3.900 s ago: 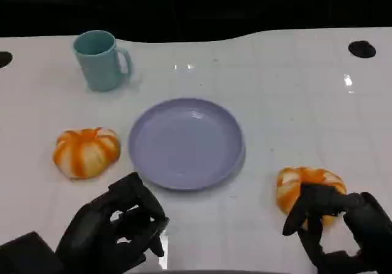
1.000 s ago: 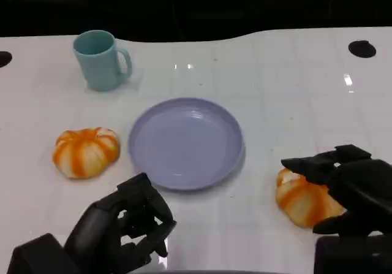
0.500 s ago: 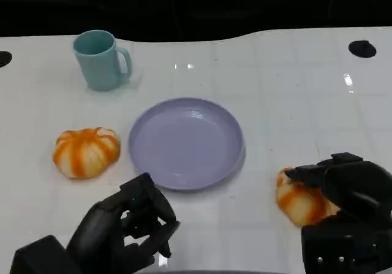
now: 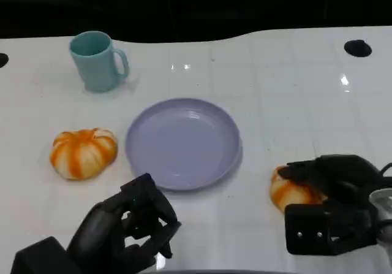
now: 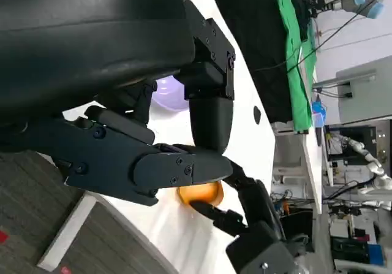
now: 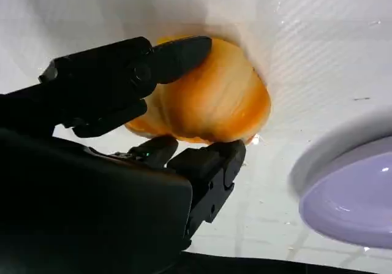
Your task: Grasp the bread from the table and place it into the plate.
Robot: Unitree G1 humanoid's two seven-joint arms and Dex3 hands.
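Observation:
An orange striped bread [image 4: 293, 192] lies on the white table, right of the lilac plate [image 4: 182, 142]. My right hand [image 4: 331, 188] is spread over it from the right. In the right wrist view its fingers [image 6: 122, 78] are on one side of the bread [image 6: 214, 96] and the thumb is on the other, with the plate's rim [image 6: 349, 194] close by. The bread still touches the table. My left hand [image 4: 125, 228] hovers near the front edge with its fingers curled in and nothing in them. The left wrist view looks past those fingers to the bread [image 5: 201, 193] and my right hand [image 5: 251, 219].
A second orange striped bread [image 4: 82, 152] sits left of the plate. A teal cup [image 4: 95, 60] stands at the back left. A black round hole [image 4: 357, 48] marks the table's far right. Bare table lies between the plate and the right bread.
My right hand has come down and opened around the right bread, covering more of it. The whole picture has shifted slightly, so the camera moved. My left hand has barely moved.

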